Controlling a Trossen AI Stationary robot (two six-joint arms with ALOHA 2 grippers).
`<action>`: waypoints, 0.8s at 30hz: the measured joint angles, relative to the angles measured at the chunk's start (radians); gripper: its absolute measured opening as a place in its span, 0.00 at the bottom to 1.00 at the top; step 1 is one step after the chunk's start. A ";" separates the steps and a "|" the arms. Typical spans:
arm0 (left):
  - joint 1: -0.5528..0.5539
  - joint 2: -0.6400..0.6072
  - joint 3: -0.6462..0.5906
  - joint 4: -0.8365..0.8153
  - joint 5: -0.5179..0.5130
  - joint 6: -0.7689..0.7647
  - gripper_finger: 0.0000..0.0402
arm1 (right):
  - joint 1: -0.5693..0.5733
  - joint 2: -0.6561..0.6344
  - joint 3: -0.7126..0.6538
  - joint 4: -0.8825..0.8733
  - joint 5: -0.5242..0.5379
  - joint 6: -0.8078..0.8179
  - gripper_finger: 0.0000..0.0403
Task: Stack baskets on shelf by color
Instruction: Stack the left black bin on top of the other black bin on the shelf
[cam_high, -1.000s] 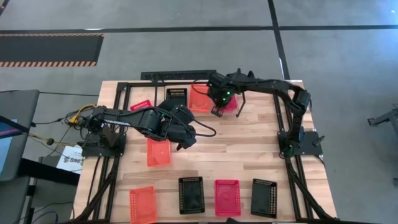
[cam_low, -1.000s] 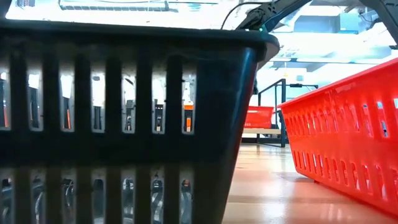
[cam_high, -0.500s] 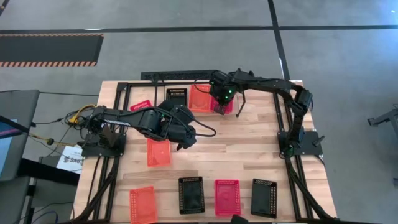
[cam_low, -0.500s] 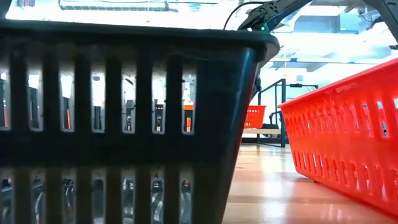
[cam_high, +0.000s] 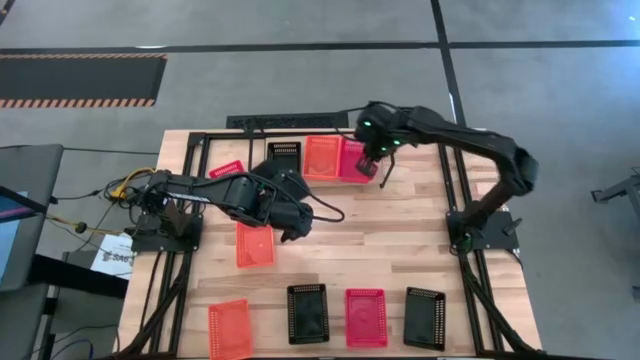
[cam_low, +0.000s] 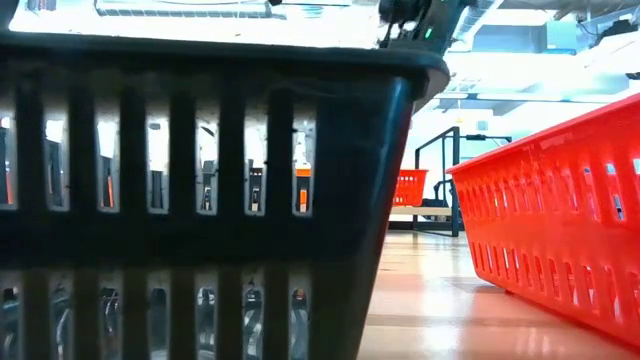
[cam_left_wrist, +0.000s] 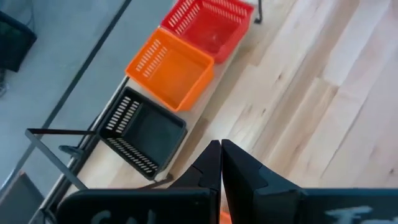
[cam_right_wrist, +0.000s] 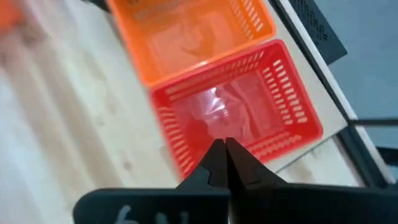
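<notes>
Three baskets stand side by side at the table's far edge: black (cam_high: 283, 155), orange (cam_high: 322, 157) and red-pink (cam_high: 357, 160). A thin black upright of the shelf (cam_high: 388, 172) shows just right of them. My right gripper (cam_high: 372, 158) hangs shut above the red-pink basket (cam_right_wrist: 236, 112), clear of it. My left gripper (cam_high: 296, 226) is shut in the air over mid-table, beside a loose orange basket (cam_high: 254, 243). In the left wrist view its fingers (cam_left_wrist: 221, 163) point toward the black basket (cam_left_wrist: 143, 134).
Four baskets line the near edge: orange (cam_high: 230, 328), black (cam_high: 307, 314), red-pink (cam_high: 366, 317), black (cam_high: 425, 318). Another red-pink basket (cam_high: 226, 169) lies at the far left. A black rail frame (cam_high: 290, 121) borders the table. The low view is filled by a black basket (cam_low: 200, 200).
My right gripper has risen above the red-pink basket, staying shut. The red-pink basket, askew a second ago, now sits straight beside the orange one.
</notes>
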 joint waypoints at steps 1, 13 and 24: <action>0.000 0.000 -0.001 -0.002 0.005 0.009 0.00 | 0.016 -0.030 0.000 -0.014 0.000 0.028 0.00; 0.021 0.000 -0.163 0.002 0.128 0.100 0.00 | 0.357 -0.221 0.001 -0.326 0.109 0.515 0.00; 0.030 0.000 -0.328 0.160 0.346 0.235 0.00 | 0.759 -0.219 -0.023 -0.511 0.271 1.186 0.00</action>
